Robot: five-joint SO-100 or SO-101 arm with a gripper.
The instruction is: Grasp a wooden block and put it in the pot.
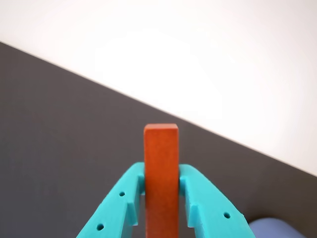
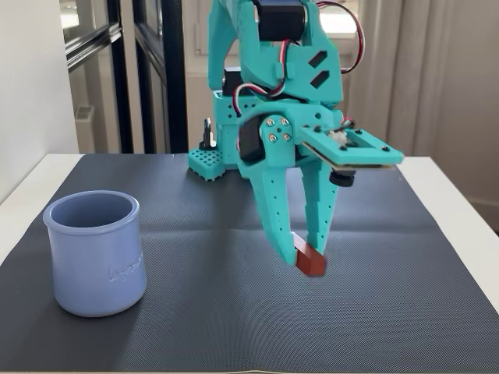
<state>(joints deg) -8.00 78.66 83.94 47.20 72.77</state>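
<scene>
— Gripper [image 2: 302, 251] clamped on the wooden block [image 2: 310, 262], held just above the dark mat [image 2: 390, 296], right of centre in the fixed view. In the wrist view, block [image 1: 161, 178] pinched between the two teal fingers [image 1: 119, 208], with a long stretch poking out beyond the tips.

— And the pot [image 2: 96, 253]?

— Standing upright at near left in the fixed view, well apart from the block. Only a lavender sliver of it [image 1: 275, 228] at the bottom right corner of the wrist view.

— Likely trouble from here?

— First, slipping. Smooth bar, narrow contact on its sides; could pivot or slide out during a quick swing leftward.

— Anything else?

— Height. Block hanging low, seemingly below the level of the thick rim [image 2: 92, 210]. Travelling across without lifting first would probably mean knocking the pot's wall, pushing or tipping it.

— And at the release?

— Protruding end could catch on the rim if brought in too shallow or off-centre. Letting go while the bar lies across the opening might leave it bridging the rim or toppling out onto the mat.

— Safest guess, then?

— Lift first, cross slowly, centre over the opening, tilt downward, only then open.
</scene>
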